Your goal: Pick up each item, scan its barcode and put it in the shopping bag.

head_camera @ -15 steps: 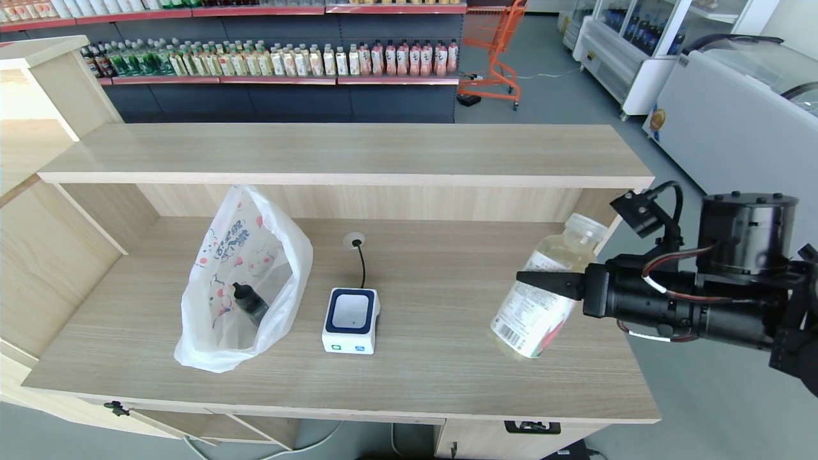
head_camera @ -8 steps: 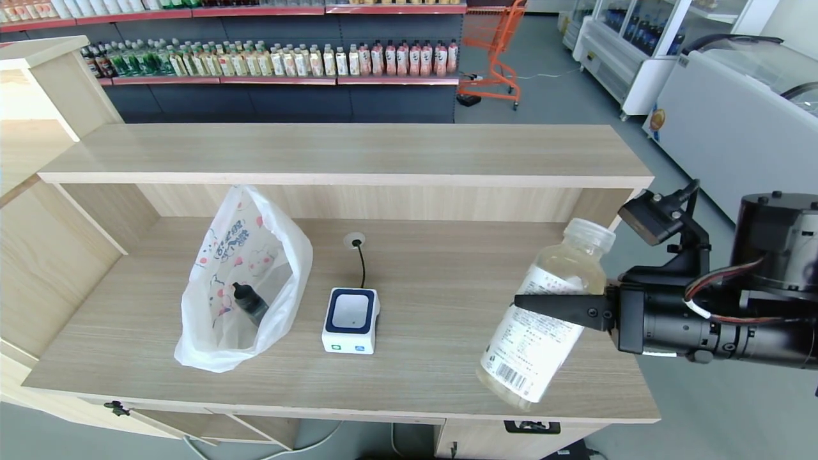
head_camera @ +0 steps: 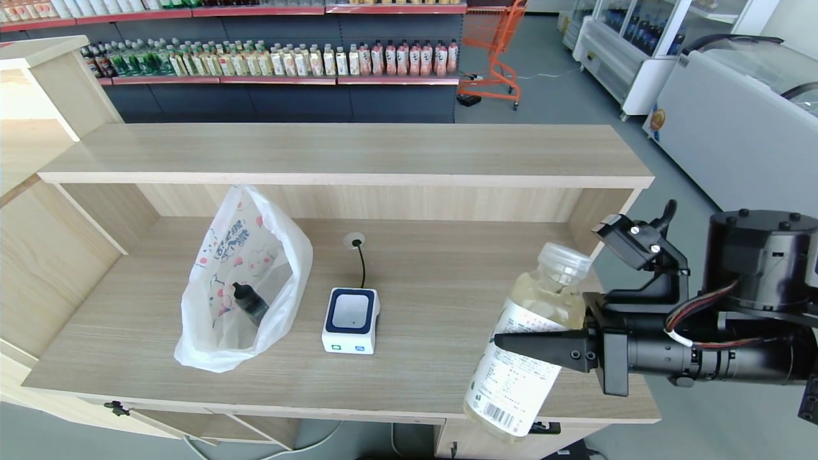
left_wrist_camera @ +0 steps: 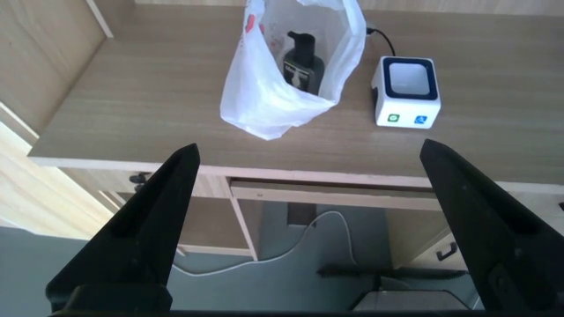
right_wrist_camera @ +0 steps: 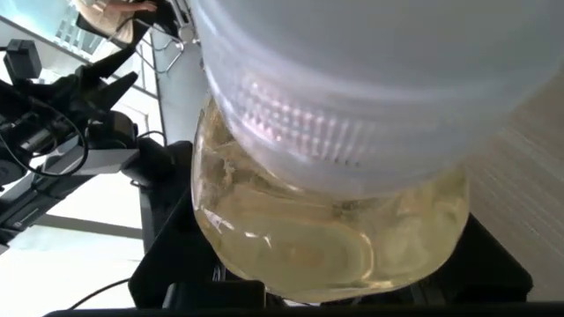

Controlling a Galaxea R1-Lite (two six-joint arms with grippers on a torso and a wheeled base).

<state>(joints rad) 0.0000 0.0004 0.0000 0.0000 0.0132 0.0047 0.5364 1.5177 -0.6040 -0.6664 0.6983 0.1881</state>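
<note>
In the head view the right gripper [head_camera: 519, 337] is clamped across the middle of a clear bottle [head_camera: 521, 383] of pale yellow liquid, held tilted in the air over the near right corner of the counter [head_camera: 434, 281], with its cap up and away and its barcode [head_camera: 499, 416] low by the base. The right wrist view gives the same bottle [right_wrist_camera: 335, 238] close from the cap end, the ribbed cap [right_wrist_camera: 370, 70] above the liquid. The left wrist view has the left gripper [left_wrist_camera: 308, 154], fingers spread wide apart, out past the counter's near edge. Beyond it stands the shopping bag [left_wrist_camera: 264, 97] with a dark pump bottle [left_wrist_camera: 302, 66] inside, and just beside the bag sits the scanner [left_wrist_camera: 405, 88].
</note>
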